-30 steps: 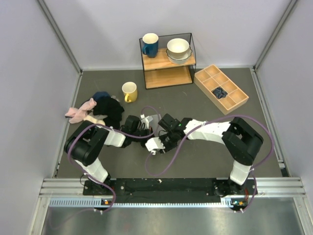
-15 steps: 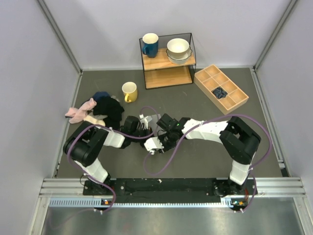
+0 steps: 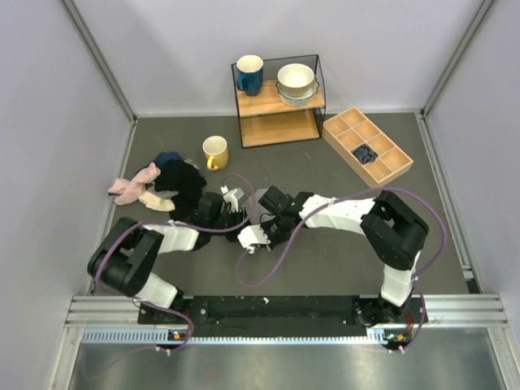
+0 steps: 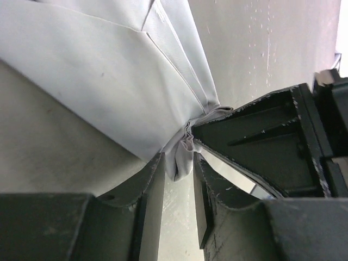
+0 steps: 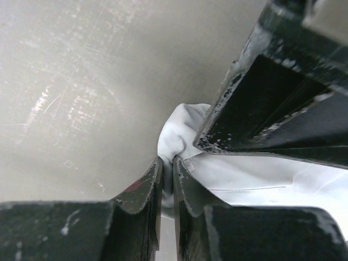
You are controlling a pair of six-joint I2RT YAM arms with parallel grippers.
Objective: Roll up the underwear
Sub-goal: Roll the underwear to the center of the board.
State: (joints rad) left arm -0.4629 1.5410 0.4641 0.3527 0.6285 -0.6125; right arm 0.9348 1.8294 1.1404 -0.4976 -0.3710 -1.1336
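The underwear (image 4: 109,70) is a plain light grey cloth lying on the table, gathered into a bunched corner where both grippers meet. My left gripper (image 4: 178,163) is open, with that bunched corner hanging loosely between its fingertips. My right gripper (image 5: 167,163) is shut on a fold of the underwear (image 5: 255,174) beside the left one's fingers. In the top view the left gripper (image 3: 240,216) and the right gripper (image 3: 260,224) are tip to tip at mid table. The arms hide most of the cloth there.
A pile of pink and black clothes (image 3: 162,183) lies left of the grippers. A yellow mug (image 3: 215,151) stands behind them. At the back is a shelf (image 3: 279,101) with a blue mug (image 3: 249,74) and bowls (image 3: 296,81). A wooden divided tray (image 3: 386,138) at right holds a dark blue bundle (image 3: 364,153).
My left gripper has opened from shut, and its elbow has swung out to the left. My right gripper has closed onto the cloth. The left tip has drifted slightly left.
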